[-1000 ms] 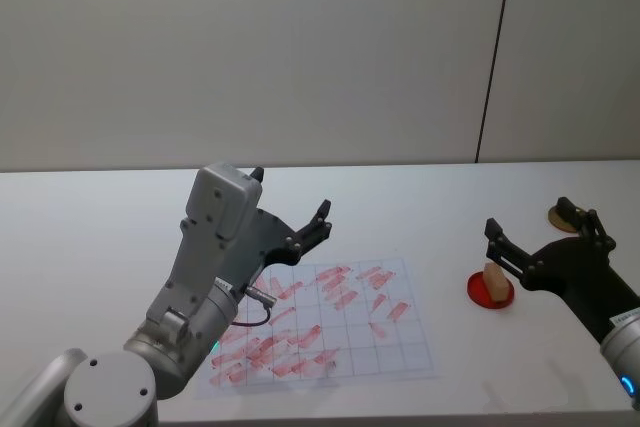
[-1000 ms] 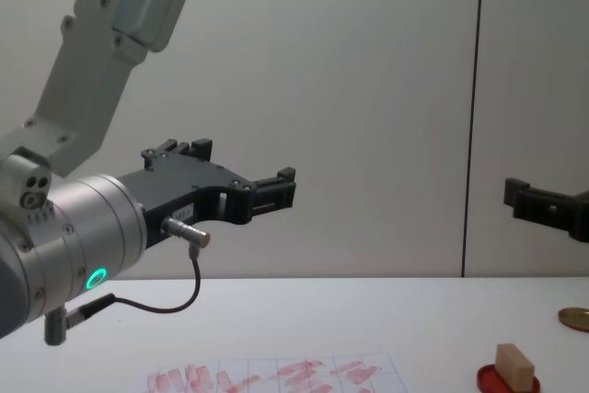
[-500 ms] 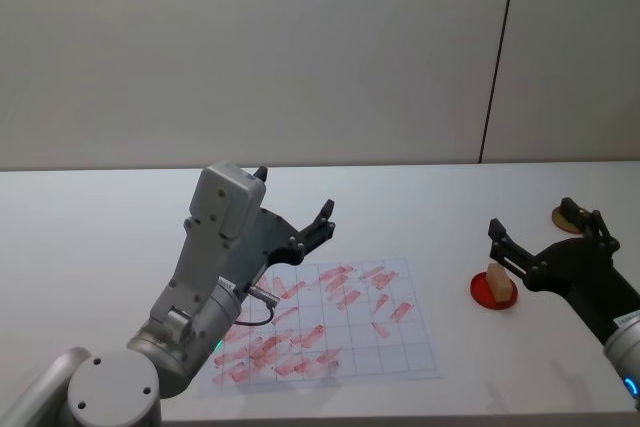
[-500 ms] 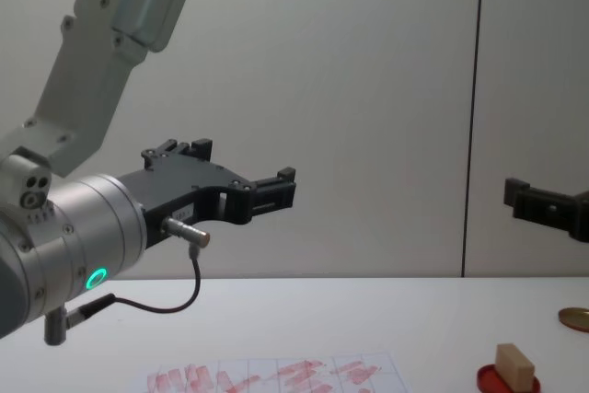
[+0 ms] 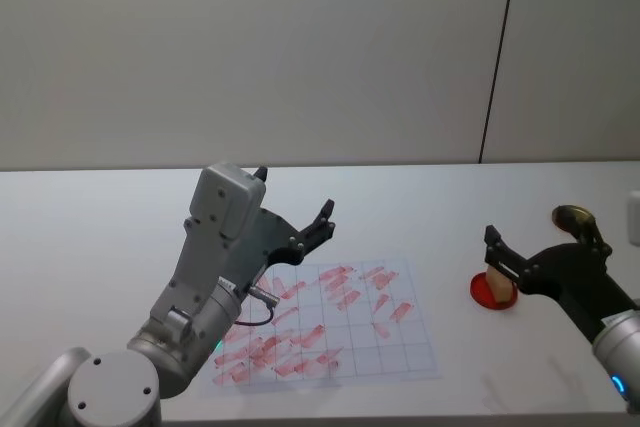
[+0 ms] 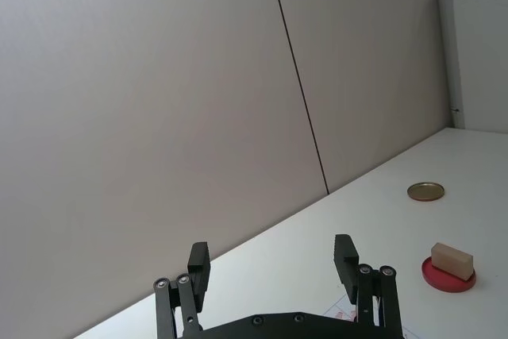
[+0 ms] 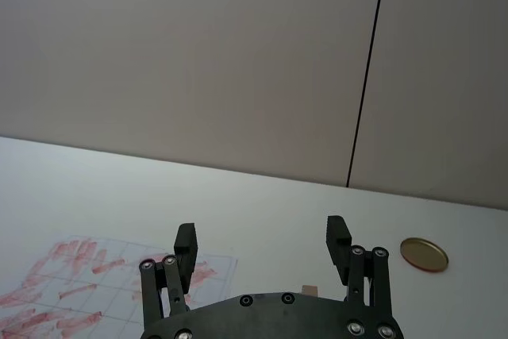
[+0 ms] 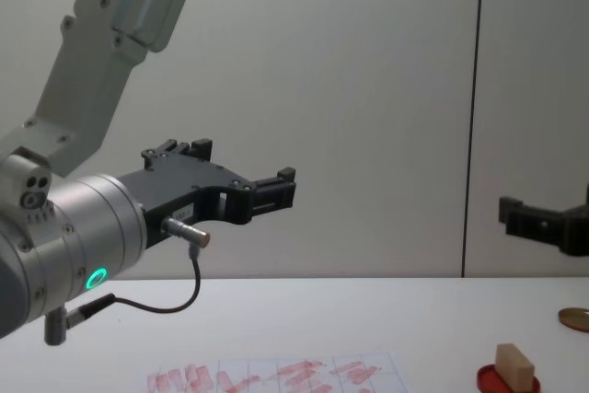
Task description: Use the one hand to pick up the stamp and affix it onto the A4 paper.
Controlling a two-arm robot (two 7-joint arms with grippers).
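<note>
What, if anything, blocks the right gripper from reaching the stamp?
Probably nothing, so yes: the right gripper hovers open above the stamp, which stands uncovered on the red ink pad, with nothing between them.

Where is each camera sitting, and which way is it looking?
Head: high up, looking down on the A4 paper; left gripper and right gripper show.
Chest: lower, looking across the table; left gripper looms large.
Left wrist: behind the open left gripper, facing wall and stamp.
Right wrist: behind the open right gripper, facing wall and A4 paper.
Shared: both wrist views see the gold lid.
</note>
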